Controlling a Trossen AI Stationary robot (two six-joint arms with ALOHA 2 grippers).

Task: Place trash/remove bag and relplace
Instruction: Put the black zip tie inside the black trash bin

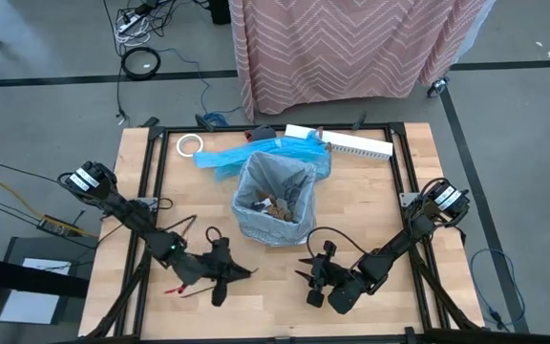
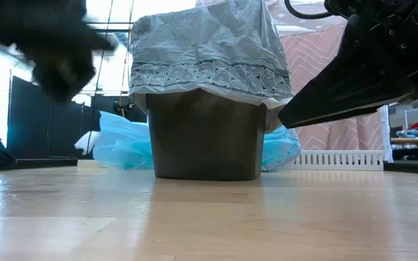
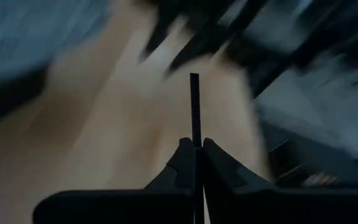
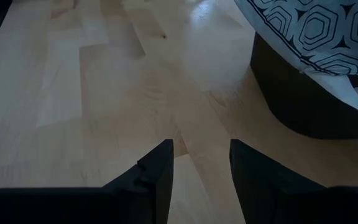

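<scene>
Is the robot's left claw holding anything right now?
Yes, the left gripper is pinched shut on a thin stick that juts out from between its fingers above the wooden table.

The high view is looking straight down on the whole counter [image 1: 370,205]; the low view is looking level across it, sharing the lined bin [image 2: 205,138].

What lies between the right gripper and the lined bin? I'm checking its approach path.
Nothing: in the right wrist view only bare wooden table lies between the open, empty right gripper and the bin with its grey bag.
</scene>
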